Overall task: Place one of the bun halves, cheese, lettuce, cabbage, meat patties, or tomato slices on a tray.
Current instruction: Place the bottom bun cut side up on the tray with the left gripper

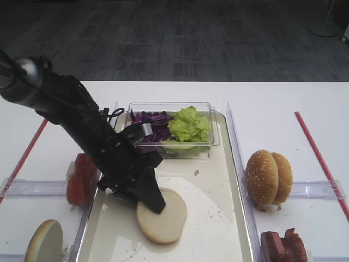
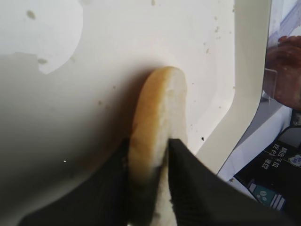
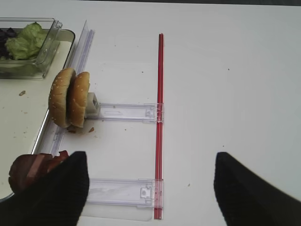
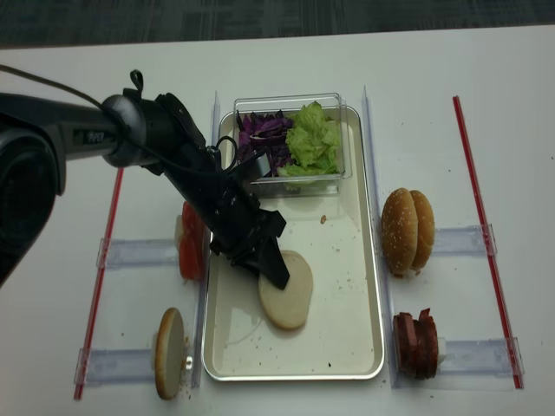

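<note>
Item 1, bun half (image 1: 163, 214): pale, flat, lying lower centre of the high view on the tray (image 1: 226, 218), cut face up.

Item 2, left tool (image 2: 150, 179): its 2 fingers (image 2: 188, 179) straddle the bun's near rim in the left wrist view, jaws slightly parted; I cannot tell whether they grip or only touch. The bun runs away from the tool toward the tray's middle, so I judge a straight lift-off would catch it and the tool must back out first.

Item 3, right tool (image 3: 150, 188): wide open, empty, over the table right of the tray, well apart.
</note>
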Controlling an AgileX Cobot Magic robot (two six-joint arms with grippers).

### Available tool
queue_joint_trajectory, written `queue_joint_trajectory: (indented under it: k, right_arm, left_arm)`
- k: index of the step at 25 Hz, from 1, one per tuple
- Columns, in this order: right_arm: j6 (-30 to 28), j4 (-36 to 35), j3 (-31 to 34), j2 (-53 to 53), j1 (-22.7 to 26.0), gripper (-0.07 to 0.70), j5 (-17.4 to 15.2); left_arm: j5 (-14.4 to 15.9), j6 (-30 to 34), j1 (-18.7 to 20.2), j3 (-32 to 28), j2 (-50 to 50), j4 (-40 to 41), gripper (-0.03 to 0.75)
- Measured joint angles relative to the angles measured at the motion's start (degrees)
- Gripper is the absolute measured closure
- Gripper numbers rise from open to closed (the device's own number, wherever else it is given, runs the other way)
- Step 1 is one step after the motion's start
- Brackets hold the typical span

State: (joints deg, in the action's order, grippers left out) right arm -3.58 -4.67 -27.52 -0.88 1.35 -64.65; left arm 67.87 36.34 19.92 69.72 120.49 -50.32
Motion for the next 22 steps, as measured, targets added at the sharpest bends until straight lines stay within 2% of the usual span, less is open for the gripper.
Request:
queue_joint_trajectory:
  k: [11,17,22]
  right_arm:
    - [0.0,0.0,0.0,0.0,0.0,0.061,0.0]
    - [-0.1,0.0,0.0,0.0,0.0,0.061,0.0]
    - [-0.1,0.0,0.0,0.0,0.0,0.061,0.0]
  left_arm:
    - [0.0,0.0,0.0,0.0,0.0,0.0,0.464]
    - [0.0,0.0,0.0,0.1,0.0,0.35,0.383]
    - [0.0,-2.35,0.0,3.13,-0.11,3.97,0.369]
